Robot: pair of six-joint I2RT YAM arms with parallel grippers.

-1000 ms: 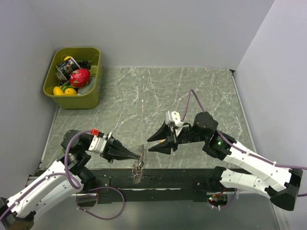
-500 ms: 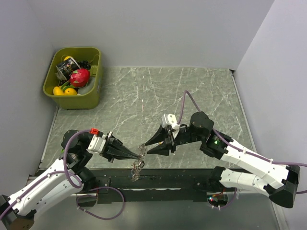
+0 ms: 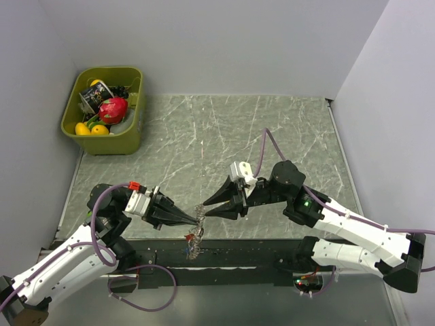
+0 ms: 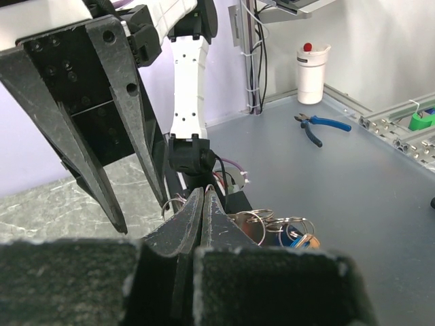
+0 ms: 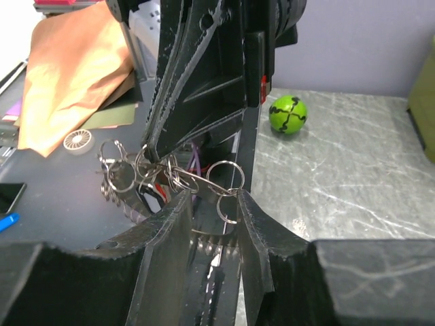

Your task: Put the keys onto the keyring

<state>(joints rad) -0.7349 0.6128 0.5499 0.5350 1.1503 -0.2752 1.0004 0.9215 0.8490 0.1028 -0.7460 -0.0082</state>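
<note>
Steel keyring (image 5: 171, 178) hung clamped in the left gripper (image 4: 204, 198). The right gripper (image 5: 214, 198) (jaws apart around one loop) might tug it free, closing askew.

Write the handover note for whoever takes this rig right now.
Left gripper: shut on the keyring, a bunch of linked silver metal rings, held aloft.
Right gripper: open, jaws either side of one outer silver ring, not clamped.
Keys: small blue and tan heads hang under the bunch.
Done: keyring lifted.
Left: grip that ring; whether any key remains loose cannot be told.
</note>
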